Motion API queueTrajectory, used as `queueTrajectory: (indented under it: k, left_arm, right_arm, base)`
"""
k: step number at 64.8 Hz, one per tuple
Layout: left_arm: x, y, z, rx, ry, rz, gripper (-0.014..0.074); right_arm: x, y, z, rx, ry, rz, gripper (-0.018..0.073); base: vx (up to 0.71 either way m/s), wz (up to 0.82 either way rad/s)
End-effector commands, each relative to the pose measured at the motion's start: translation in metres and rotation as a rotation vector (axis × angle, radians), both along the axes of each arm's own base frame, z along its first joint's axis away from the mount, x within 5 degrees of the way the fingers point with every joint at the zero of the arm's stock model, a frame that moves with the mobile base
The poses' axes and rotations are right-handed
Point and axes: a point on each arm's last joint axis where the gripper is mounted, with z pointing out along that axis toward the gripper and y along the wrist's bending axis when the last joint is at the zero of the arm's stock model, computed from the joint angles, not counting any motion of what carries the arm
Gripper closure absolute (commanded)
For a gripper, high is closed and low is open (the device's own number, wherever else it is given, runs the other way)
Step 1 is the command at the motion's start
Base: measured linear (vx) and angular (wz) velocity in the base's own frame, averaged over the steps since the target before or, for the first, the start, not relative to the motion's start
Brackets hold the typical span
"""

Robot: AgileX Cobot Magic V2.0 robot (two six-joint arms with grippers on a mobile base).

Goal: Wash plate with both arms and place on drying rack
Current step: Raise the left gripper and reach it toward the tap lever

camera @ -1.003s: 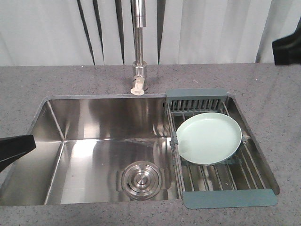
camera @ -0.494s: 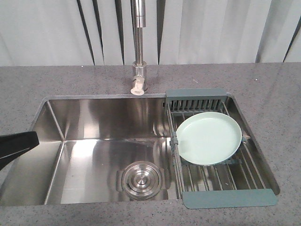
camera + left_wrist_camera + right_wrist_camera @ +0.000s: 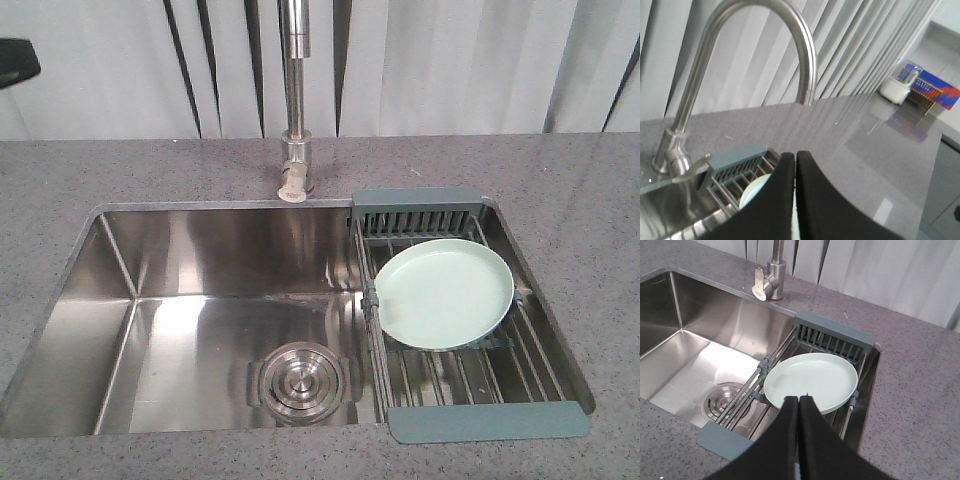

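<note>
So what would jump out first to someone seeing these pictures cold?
The pale mint-green plate lying flat on the drying rack, which spans the right end of the steel sink. Next, the tall faucet behind the basin's rear edge. Each wrist view is filled by a shut black gripper, left and right, neither holding anything.

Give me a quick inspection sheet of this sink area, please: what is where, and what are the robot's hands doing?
Surface: grey speckled countertop around a steel sink; basin holds only its drain.
Job's things: pale green plate lies on the drying rack, which spans the sink's right end.
Clutter: nothing seen near the sink; a small white appliance stands far off on the counter.
Hands: left hand shut and holding nothing, raised at the far left; right hand shut and holding nothing, held back from the plate.
Cables: nothing seen.
Surroundings: pale vertical blinds behind the counter.
</note>
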Motion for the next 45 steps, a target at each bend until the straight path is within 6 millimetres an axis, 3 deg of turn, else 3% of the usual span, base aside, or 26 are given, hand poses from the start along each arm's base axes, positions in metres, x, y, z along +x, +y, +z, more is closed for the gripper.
queueTrajectory:
  k: [1, 9, 17, 35, 45]
  left_arm:
    - [0.014, 0.005, 0.023, -0.116, -0.070, -0.020, 0.0603]
    - [0.043, 0.008, 0.019, -0.182, -0.057, -0.052, 0.0603]
    - [0.072, -0.004, 0.010, -0.215, -0.029, -0.125, 0.0603]
    - [0.133, -0.052, -0.030, -0.231, 0.073, -0.270, 0.0600]
    - [0.157, -0.076, -0.052, -0.235, 0.117, -0.314, 0.0591]
  right_arm:
    - [0.002, -0.002, 0.011, 0.025, -0.062, -0.031, 0.0566]
    - [0.002, -0.003, 0.010, 0.023, -0.052, -0.048, 0.0566]
    - [0.002, -0.003, 0.010, 0.017, -0.045, -0.047, 0.0566]
    - [0.001, -0.002, 0.007, 0.013, -0.013, -0.036, 0.0566]
    - [0.001, -0.002, 0.007, 0.013, -0.012, -0.035, 0.0566]
  base:
    - [0.00, 0.00]
    - [0.00, 0.00]
    - [0.00, 0.00]
    - [0.00, 0.00]
    - [0.00, 0.00]
